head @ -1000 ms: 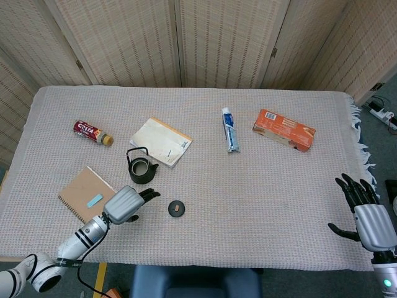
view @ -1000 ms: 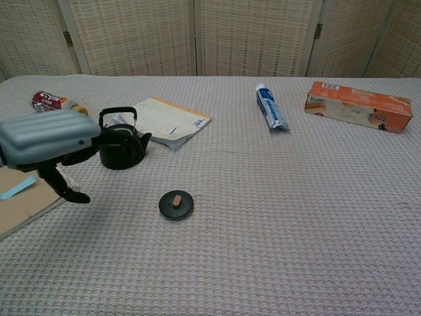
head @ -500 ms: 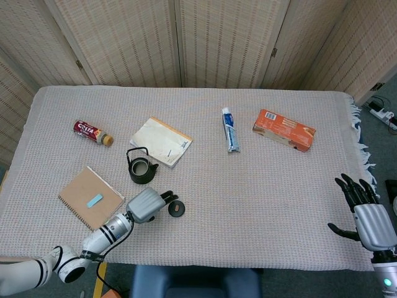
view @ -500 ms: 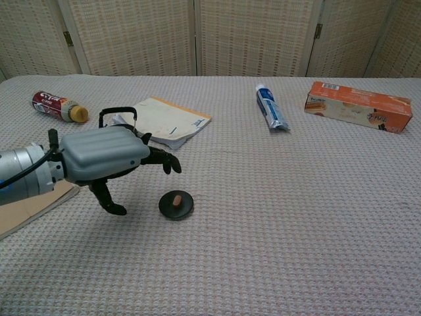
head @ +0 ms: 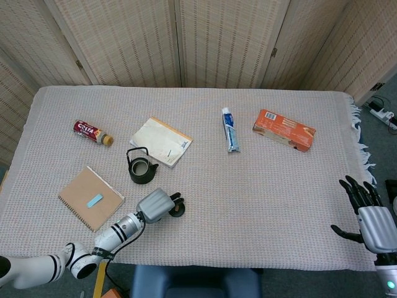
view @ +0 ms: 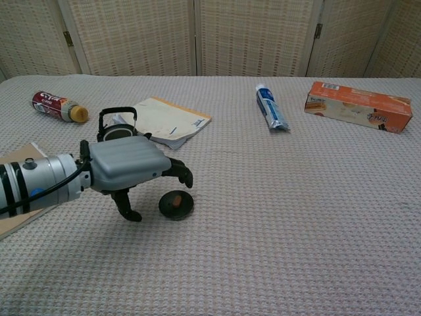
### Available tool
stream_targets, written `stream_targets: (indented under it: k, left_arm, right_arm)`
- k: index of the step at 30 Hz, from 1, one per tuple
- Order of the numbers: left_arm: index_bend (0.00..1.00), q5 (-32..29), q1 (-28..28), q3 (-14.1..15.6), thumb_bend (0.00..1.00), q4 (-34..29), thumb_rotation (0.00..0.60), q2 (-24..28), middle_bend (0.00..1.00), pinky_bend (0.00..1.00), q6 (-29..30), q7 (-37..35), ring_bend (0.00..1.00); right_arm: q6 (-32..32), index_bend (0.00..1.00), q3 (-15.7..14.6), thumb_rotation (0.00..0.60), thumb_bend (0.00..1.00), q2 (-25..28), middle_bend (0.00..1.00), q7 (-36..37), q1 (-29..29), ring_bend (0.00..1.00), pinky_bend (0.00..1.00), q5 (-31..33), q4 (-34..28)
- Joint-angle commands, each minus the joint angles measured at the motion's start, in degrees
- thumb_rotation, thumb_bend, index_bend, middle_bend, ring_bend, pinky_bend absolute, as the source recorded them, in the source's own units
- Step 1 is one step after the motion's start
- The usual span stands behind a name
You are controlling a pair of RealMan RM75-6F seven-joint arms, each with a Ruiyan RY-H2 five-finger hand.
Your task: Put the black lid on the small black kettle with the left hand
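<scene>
The left hand [view: 125, 170] covers most of the kettle [view: 117, 130], only its handle shows. The notebook [view: 16, 158] next to the kettle is cut off by the frame edge.

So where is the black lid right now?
The black lid lies flat on the tablecloth in the near-left part of both views, in front of the small black kettle, directly beneath the left hand's fingers.

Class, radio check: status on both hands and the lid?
Left hand over black lid, not gripping. Right hand open, idle. Kettle uncovered, path clear.

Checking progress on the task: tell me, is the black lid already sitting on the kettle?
No, the black lid lies flat on the table beside the left hand, apart from the kettle.
</scene>
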Motion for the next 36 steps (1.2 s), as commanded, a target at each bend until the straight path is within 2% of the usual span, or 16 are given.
stream_targets:
  k: [1, 12, 25, 36]
  left_arm:
    - [0.24, -0.1, -0.4, 0.3, 0.12, 0.4, 0.600, -0.6, 0.22, 0.76, 0.2, 1.5, 0.78]
    - [0.26, -2.0, -1.5, 0.6, 0.12, 1.5, 0.600, -2.2, 0.22, 0.76, -0.2, 5.0, 0.78]
    - [0.28, -3.5, -2.8, 1.2, 0.17, 3.4, 0.600, -4.0, 0.24, 0.76, -0.9, 6.1, 0.78]
    - [0.37, -1.1, -2.9, 2.7, 0.17, 5.9, 0.600, -5.0, 0.35, 0.76, 1.7, 2.7, 0.79]
  right_arm:
    - [0.1, 0.04, -0.1, 0.600, 0.00, 0.0, 0.05, 0.2, -0.1, 0.12, 0.02, 0.0, 0.2]
    - [0.4, 0.04, -0.2, 0.600, 0.00, -0.3, 0.05, 1.0, -0.5, 0.12, 0.02, 0.1, 0.8]
    - [0.5, 0.04, -0.3, 0.600, 0.00, -0.3, 0.05, 1.4, -0.9, 0.12, 0.02, 0.3, 1.1]
    - [0.2, 0.04, -0.2, 0.600, 0.00, -0.4, 0.05, 1.5, -0.8, 0.12, 0.02, 0.4, 1.2]
